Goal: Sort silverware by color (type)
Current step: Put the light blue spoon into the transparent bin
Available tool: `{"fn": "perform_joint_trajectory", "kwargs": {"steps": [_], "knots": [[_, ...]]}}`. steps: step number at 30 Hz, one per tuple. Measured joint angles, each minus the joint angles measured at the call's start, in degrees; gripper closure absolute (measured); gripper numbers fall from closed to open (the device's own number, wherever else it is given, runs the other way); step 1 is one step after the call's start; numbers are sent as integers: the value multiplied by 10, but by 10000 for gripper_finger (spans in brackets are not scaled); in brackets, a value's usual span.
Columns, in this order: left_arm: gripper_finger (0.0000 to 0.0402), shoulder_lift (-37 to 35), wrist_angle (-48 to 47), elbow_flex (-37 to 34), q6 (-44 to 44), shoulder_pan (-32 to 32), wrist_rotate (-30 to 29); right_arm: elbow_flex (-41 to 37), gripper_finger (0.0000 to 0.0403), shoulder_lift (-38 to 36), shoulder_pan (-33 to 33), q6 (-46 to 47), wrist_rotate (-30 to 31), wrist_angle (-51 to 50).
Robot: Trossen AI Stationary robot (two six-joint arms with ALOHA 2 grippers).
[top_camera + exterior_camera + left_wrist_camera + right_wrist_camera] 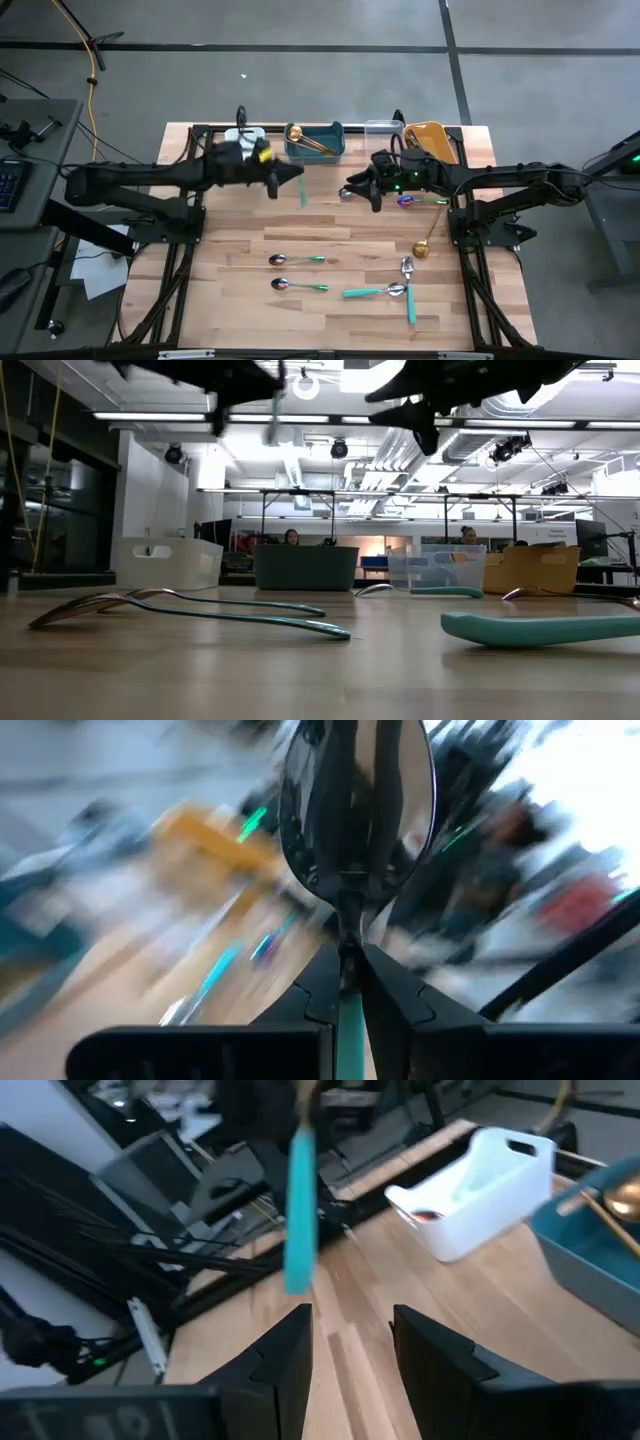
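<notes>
My left gripper (297, 173) hangs above the table's far middle, in front of the teal bin (330, 145), and is shut on a silver spoon (355, 810) with a teal handle (300, 1210). My right gripper (350, 1335) is open with nothing between its fingers. It faces the left one from the right (350, 190), a little apart. Two teal-handled spoons (297, 260) (300, 286) lie flat on the wood near the middle, and two more (375, 291) (409, 290) lie to their right. A gold spoon (428, 240) and an iridescent one (415, 200) lie under the right arm. My left gripper pinches the spoon at its neck (345, 925), between the bowl and the teal handle, with its two fingers. The fingers come about level from the table's left. The bowl stands up beyond the fingertips and the handle (303, 194) hangs below them, so the spoon is clear of the table.
Four bins line the far edge: white (245, 135), teal holding gold spoons (310, 140), clear (385, 130) and orange (430, 140). Bare wood lies at the table's near left (230, 300). Black frame rails run along both sides.
</notes>
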Motion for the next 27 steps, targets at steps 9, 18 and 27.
{"fn": "perform_joint_trajectory", "kwargs": {"steps": [9,18,27], "knots": [[385,93,251,-59,-77,58,117,0,267,0,0,2,-13,36],[385,147,272,-20,-1,31,127,3,244,18,0,25,-10,66],[385,180,192,63,92,22,126,54,133,57,13,-6,-9,48]]}}
